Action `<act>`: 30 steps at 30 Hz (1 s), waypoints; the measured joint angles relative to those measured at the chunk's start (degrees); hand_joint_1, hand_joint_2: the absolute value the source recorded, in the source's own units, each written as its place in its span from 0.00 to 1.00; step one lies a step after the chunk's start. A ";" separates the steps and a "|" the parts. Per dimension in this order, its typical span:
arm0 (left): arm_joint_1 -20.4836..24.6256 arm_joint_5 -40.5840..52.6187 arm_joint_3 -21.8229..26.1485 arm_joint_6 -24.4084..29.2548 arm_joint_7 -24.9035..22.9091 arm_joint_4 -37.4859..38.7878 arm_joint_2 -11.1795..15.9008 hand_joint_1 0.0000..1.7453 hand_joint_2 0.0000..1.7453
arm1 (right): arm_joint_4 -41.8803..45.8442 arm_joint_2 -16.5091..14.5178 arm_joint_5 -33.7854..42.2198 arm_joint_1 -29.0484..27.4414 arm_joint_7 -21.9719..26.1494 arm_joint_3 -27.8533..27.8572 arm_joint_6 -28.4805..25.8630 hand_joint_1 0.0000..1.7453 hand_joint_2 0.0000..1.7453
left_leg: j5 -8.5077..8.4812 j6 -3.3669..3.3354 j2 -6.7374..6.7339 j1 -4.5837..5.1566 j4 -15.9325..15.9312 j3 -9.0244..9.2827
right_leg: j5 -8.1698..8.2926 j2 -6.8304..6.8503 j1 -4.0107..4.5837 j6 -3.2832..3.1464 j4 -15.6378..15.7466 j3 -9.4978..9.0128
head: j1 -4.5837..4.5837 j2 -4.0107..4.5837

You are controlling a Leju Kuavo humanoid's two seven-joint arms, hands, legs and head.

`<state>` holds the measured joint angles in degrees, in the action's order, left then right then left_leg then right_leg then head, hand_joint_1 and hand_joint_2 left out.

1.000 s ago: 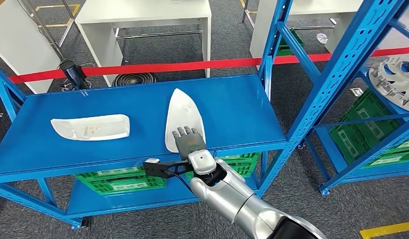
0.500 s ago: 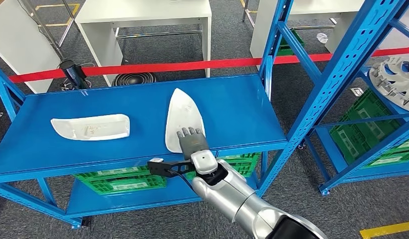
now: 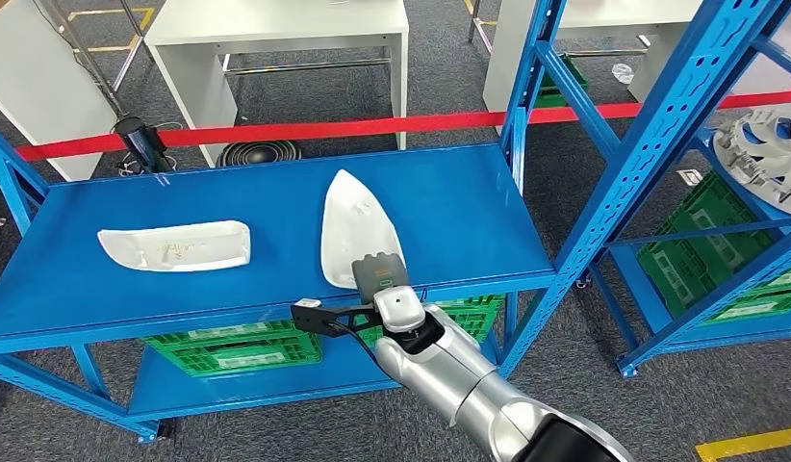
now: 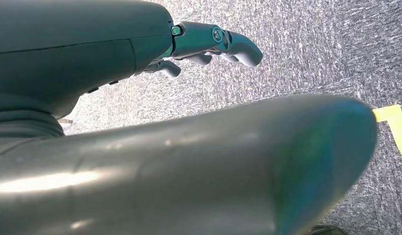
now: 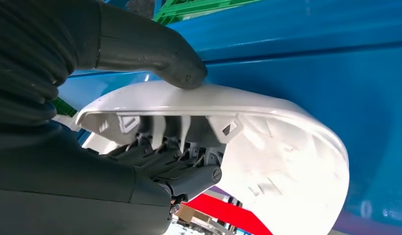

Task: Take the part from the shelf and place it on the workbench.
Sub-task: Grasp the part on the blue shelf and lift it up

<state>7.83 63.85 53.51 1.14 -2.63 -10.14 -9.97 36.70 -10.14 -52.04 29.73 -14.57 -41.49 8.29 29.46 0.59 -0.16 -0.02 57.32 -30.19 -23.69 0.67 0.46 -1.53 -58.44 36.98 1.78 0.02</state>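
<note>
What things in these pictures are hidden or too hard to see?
- Head view: the right hand covers the near end of the white part, so its fingers are out of sight.
- Right wrist view: whether the white part is lifted off the blue shelf cannot be told.
- Head view: the marks on the other white part are too small to read.
- Left wrist view: a dark, blurred part of the robot's own body blocks much of the floor.

From high on our body we look forward and down over the blue shelf, taking in its whole top board. Our right wrist camera sits very close above that same board, behind the right hand, sharing the white part with the head view. Our left wrist camera faces the grey carpet, away from the shelf.
</note>
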 joint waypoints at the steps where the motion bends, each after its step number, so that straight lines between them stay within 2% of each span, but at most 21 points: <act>1: 0.01 0.09 0.00 0.00 0.02 0.00 0.00 0.00 0.00 | 0.00 0.00 0.00 0.00 -0.01 0.18 -0.02 1.00 1.00 | 0.00 0.00 0.00 0.00 0.00 0.00 | 0.00 0.00 0.00 0.00 0.00 0.00 | 0.00 0.00; 9: 0.17 0.34 0.00 0.00 0.03 0.00 -0.02 0.00 0.00 | 0.00 0.00 0.00 -0.07 -0.06 0.74 -0.09 1.00 1.00 | -0.04 0.03 0.01 0.00 0.00 0.03 | 0.02 -0.03 0.00 0.00 0.00 -0.02 | -0.01 0.00; 13: 0.21 0.33 0.00 0.00 0.55 0.00 -0.02 0.00 1.00 | 0.09 0.00 -0.13 -0.20 -0.45 0.83 -0.04 1.00 1.00 | -0.06 0.05 0.02 0.00 0.00 0.05 | 0.02 -0.03 0.00 0.00 0.00 -0.02 | -0.01 0.00; 24: 0.40 -0.35 0.10 -0.16 1.26 0.00 -0.02 0.00 1.00 | 1.13 0.00 -1.35 -0.81 -0.60 2.20 0.45 1.00 1.00 | -0.06 0.05 0.02 0.01 0.00 0.06 | 0.02 -0.03 0.00 0.00 0.00 -0.01 | -0.01 0.00; 28: 0.44 -0.72 0.20 -0.30 1.08 0.00 -0.02 0.00 1.00 | 2.35 -0.01 -0.67 -1.11 0.56 3.29 -3.05 1.00 1.00 | -0.06 0.05 0.02 0.01 0.00 -0.01 | 0.02 -0.03 -0.01 0.00 0.00 -0.01 | 0.00 0.00; 30: 0.40 -1.20 0.40 -0.42 1.34 0.00 -0.02 0.00 1.00 | 4.21 -0.02 0.78 -1.57 2.69 4.37 -6.18 1.00 1.00 | -0.06 0.05 0.01 0.00 0.00 -0.02 | 0.02 -0.02 -0.01 0.00 -0.01 0.01 | 0.00 0.00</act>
<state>8.23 62.65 53.91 0.72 -1.28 -10.14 -9.99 40.91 -10.16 -51.26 28.15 -11.88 -37.12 2.12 29.41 0.64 -0.15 -0.01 57.33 -30.21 -23.67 0.64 0.45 -1.53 -58.44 36.99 1.78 0.02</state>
